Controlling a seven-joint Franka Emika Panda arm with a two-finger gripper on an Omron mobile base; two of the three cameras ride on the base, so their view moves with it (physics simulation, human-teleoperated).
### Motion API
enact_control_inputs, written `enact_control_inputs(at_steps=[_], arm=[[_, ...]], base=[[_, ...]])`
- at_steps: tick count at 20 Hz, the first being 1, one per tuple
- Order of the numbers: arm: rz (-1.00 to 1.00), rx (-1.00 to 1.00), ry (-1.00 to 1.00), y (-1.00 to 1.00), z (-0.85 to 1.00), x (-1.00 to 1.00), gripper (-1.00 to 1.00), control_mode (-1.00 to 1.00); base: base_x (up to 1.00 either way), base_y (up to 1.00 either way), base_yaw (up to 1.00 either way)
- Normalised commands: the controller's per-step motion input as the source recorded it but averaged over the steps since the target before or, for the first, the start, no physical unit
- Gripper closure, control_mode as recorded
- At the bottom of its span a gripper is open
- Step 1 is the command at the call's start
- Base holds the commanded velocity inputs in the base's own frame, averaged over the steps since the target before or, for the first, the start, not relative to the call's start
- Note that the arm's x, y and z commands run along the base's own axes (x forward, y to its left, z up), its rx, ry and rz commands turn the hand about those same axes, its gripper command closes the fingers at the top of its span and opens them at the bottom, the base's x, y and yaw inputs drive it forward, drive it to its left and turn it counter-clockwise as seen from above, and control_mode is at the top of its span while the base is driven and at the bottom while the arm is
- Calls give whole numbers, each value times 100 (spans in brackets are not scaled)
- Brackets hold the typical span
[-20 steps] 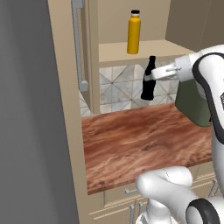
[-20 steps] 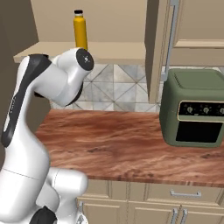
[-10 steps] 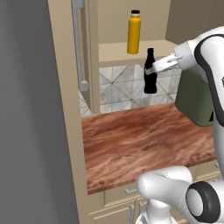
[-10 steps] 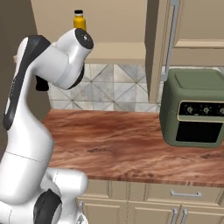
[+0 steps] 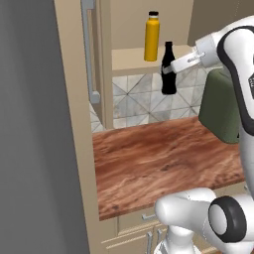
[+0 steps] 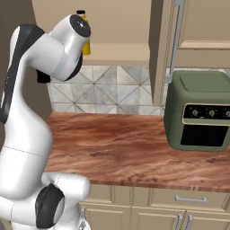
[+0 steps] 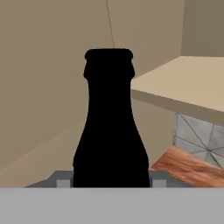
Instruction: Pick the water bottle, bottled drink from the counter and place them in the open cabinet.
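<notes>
In the left base view, the open cabinet [image 5: 130, 58] fills the upper centre and right, its silver-handled door [image 5: 91, 54] swung outward. The water bottle [image 5: 152, 35] stands upright on the shelf at top centre. Just right of it and lower, the claw [image 5: 170, 68] is clamped on the upright bottled drink [image 5: 168, 68], held high above the counter [image 5: 163, 158]. A green oven [image 5: 223, 106] sits at right.
</notes>
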Motion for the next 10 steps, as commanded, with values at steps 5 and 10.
enact_control_inputs(at_steps=[5, 10], arm=[[-1, -4, -29, 8, 1, 2, 100, -100], [-4, -1, -19, 1, 5, 6, 100, -100]], base=[[0, 0, 0], [0, 0, 0]])
